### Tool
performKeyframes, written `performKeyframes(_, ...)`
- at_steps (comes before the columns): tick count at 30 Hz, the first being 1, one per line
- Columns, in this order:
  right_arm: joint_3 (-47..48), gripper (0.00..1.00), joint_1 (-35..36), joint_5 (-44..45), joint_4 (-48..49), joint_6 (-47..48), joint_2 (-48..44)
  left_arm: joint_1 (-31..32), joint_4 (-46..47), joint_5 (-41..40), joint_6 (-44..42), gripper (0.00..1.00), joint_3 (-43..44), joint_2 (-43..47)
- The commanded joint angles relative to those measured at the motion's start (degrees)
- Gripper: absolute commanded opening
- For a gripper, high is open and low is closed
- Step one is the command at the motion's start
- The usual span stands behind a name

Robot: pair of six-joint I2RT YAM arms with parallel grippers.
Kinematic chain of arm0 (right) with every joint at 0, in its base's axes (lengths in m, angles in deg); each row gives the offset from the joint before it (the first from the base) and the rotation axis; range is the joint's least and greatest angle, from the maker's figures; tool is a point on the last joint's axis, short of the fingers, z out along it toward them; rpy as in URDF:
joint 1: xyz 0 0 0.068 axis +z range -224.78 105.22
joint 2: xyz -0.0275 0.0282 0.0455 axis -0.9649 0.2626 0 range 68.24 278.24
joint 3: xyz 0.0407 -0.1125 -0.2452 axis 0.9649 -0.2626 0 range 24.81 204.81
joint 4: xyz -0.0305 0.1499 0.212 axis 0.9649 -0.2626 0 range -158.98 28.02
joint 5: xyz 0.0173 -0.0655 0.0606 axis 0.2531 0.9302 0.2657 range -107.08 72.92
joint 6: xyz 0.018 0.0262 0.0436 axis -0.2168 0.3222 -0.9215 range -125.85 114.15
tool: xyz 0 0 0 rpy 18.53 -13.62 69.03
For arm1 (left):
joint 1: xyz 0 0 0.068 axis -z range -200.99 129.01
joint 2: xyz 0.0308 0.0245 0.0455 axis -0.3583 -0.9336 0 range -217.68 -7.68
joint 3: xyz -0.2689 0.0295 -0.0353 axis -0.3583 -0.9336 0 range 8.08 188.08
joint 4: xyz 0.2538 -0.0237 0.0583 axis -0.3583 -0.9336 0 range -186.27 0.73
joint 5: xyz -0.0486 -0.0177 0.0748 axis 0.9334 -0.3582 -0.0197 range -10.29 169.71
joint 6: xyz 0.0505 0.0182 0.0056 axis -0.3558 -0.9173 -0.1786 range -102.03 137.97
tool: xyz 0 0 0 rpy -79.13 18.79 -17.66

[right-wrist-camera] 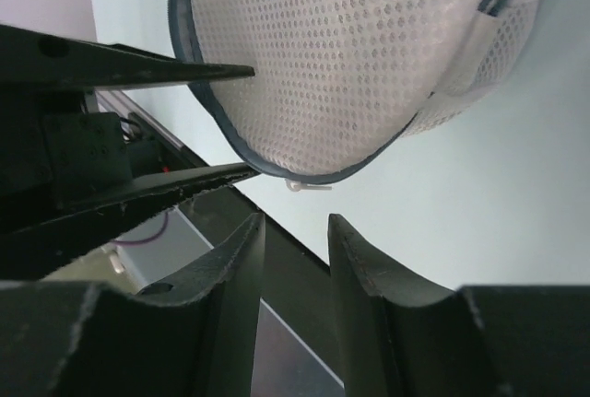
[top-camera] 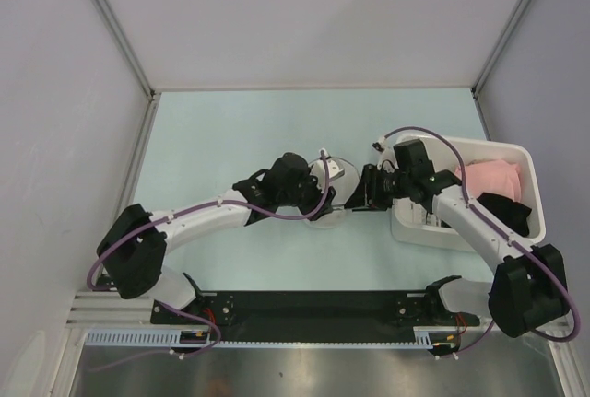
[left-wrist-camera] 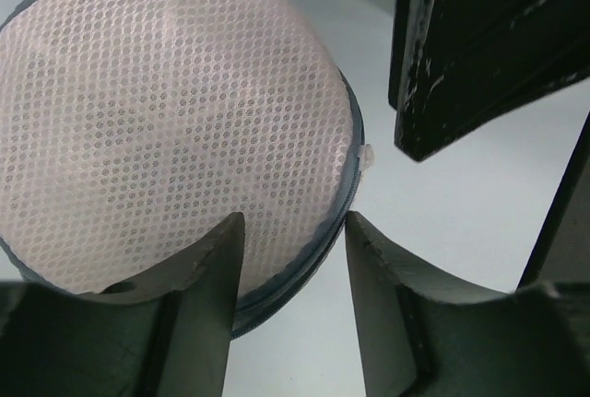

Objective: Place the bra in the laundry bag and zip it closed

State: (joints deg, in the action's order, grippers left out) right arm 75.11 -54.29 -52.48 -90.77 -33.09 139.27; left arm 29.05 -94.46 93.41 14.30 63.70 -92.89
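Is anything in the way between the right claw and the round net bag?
Nothing visible. Open space lies between the right gripper and the rim of the laundry bag; the left gripper straddles that rim off to one side.

bright even light, soft shadows

Laundry bag (top-camera: 338, 174) between left gripper (top-camera: 320, 200) and right gripper (top-camera: 353, 198)
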Motion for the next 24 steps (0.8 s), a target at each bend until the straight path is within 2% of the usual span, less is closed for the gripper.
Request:
performKeyframes(1, -4.0, 0.39, 1.3, -1.1, 9.0, 2.7, -0.5, 0.5, 2.4, 1.2, -2.1, 0.49, 2.2, -0.3)
performKeyframes(8, -7.8, 0.44, 3.7, 0.7, 16.6, 3.3, -0.9, 0.8, 2.6, -0.9, -2.2, 0.31, 1.9, -0.7)
performKeyframes(14, -8.8, 0.41, 5.4, 1.6, 21.8, 3.3, 0.8, 0.8, 1.8, -0.9, -1.8, 0.14, 2.0, -0.5)
performKeyframes(16, -9.0, 0.4, 5.8, 1.5, 24.0, 3.3, 1.6, 0.8, 1.6, -0.9, -1.3, 0.11, 1.9, -0.3)
performKeyframes(18, -8.6, 0.36, 6.5, 1.8, 24.8, 3.4, 3.2, 0.8, 1.6, -0.9, -0.8, 0.09, 1.8, -0.1)
performKeyframes(19, -8.3, 0.35, 6.7, 1.8, 24.5, 3.3, 3.6, 0.8, 1.4, -1.1, -0.7, 0.05, 1.7, 0.0)
performKeyframes(20, -8.1, 0.3, 7.1, 1.8, 24.7, 3.3, 4.0, 0.9, 1.2, -1.2, -0.6, 0.01, 1.7, 0.0)
performKeyframes(22, -8.3, 0.24, 7.4, 3.1, 24.0, 3.3, 3.7, 0.9, 1.1, -1.8, -0.6, 0.0, 1.4, 0.0)
performKeyframes(24, -8.3, 0.13, 7.5, 5.7, 22.9, 3.5, 2.6, 0.9, 1.1, -2.6, -0.6, 0.0, 0.9, 0.4)
